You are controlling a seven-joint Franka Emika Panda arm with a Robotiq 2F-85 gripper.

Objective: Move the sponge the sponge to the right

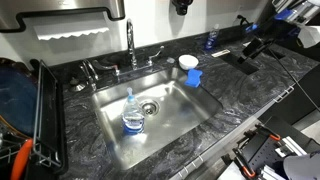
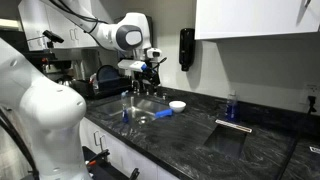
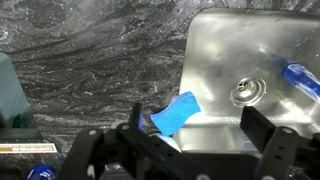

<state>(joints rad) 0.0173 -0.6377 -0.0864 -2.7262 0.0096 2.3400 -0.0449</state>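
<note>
1. In an exterior view, the sponge [image 1: 192, 76] was seen on the dark counter [image 1: 250, 100] right at the rim of the sink [image 1: 110, 130], just beside a white bowl [image 1: 188, 62]. A clear bottle [image 1: 132, 115] was seen standing in the basin near the drain. The gripper could be made out at the upper right here. Bare counter was noted on the side of the sponge away from the basin, and a small dark-blue bottle [image 1: 210, 40] was set well back by the wall
2. In an exterior view, the gripper [image 2: 150, 68] was shown hanging over the sink, well above the sponge [image 2: 163, 113]. How the jaws stood could not be told at this size. The counter past the bowl [image 2: 177, 104] was judged roomy enough for a set-down
3. In the wrist view, the gripper [image 3: 195, 140] was shown spread wide and holding nothing, with the sponge [image 3: 175, 113] lying below it across the sink [image 3: 260, 40] edge. Three risks were judged likely:
   - The sponge could be tipped into the basin by a finger landing on its counter side
   - The soft block could be squeezed unevenly and slip out
   - The bowl could be struck, because it stood so close
</note>
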